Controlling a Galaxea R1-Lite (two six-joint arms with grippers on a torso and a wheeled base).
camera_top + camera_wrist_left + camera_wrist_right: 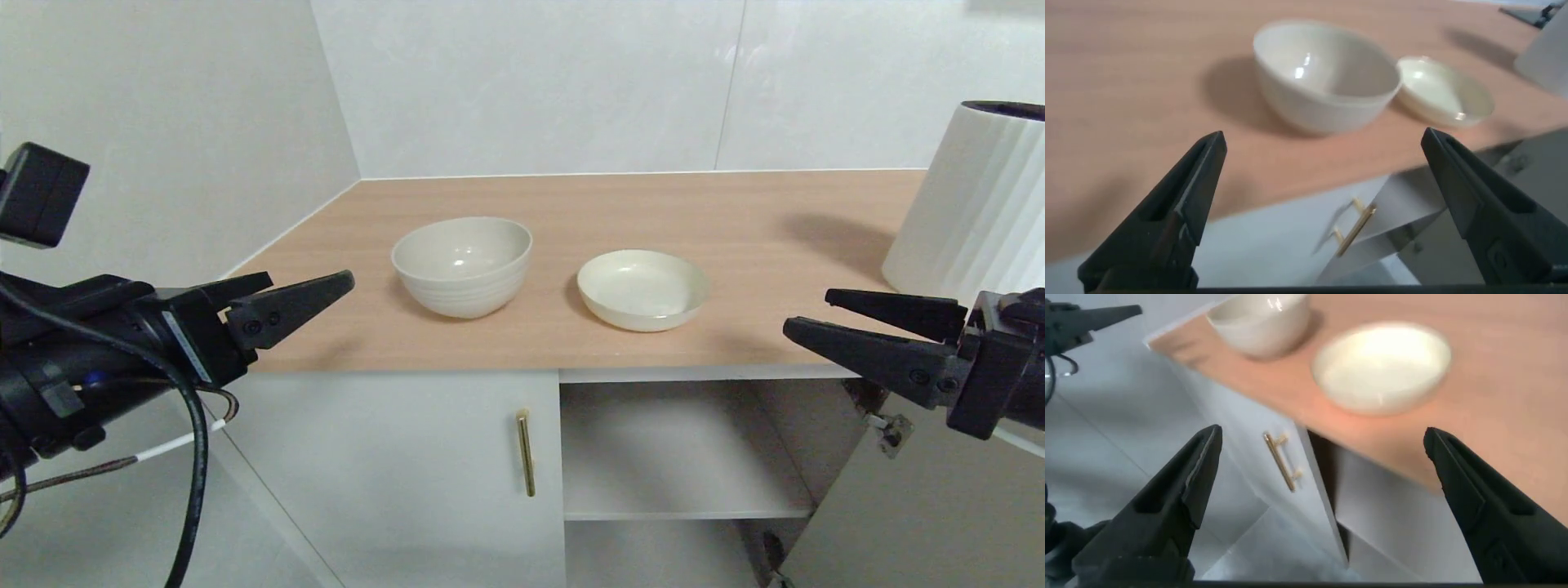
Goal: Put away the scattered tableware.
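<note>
Two cream dishes stand on the wooden countertop (694, 208). The deep bowl (462, 263) is on the left, and the shallow bowl (642, 287) lies to its right, close by but apart. My left gripper (312, 279) is open, level with the counter's front left corner, short of the deep bowl (1327, 73). Past its tips (1323, 137) the shallow bowl (1445, 86) shows farther off. My right gripper (807, 310) is open too, in front of the counter edge to the right of the shallow bowl (1382, 363). The deep bowl (1261, 318) lies beyond its empty fingers (1321, 434).
A tall white ribbed container (971, 204) stands at the counter's right end. Below the counter, the left cabinet door with its gold handle (525, 453) is closed. The right door (898, 506) is swung open, showing a bare white shelf (661, 457). Walls bound the left and back.
</note>
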